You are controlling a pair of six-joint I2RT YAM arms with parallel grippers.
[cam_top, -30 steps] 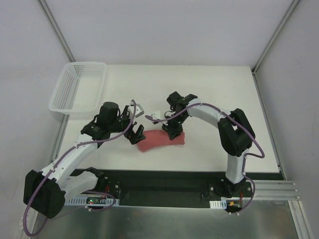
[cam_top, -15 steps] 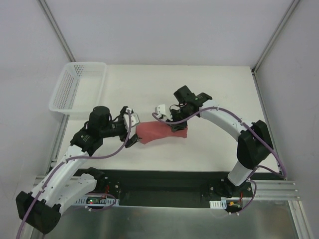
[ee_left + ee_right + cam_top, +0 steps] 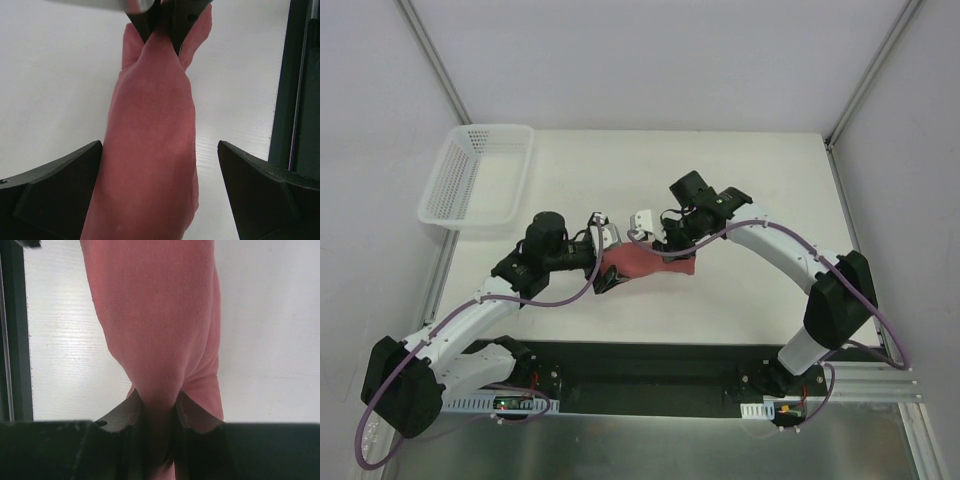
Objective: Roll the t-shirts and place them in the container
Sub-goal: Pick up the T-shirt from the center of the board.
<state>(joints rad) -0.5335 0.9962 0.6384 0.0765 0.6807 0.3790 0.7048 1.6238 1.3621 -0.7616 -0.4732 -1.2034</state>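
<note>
1. The left gripper [image 3: 606, 268] stands wide open, its fingers on either side of the t-shirt's left end.
2. The t-shirt [image 3: 648, 265], a salmon-red bundle, is held up over the middle of the table [image 3: 740, 180] between the 2 grippers.
3. The right gripper [image 3: 157, 407] is clenched on the t-shirt's right end.
4. A white basket [image 3: 475, 175] sits at the far-left corner.
</note>
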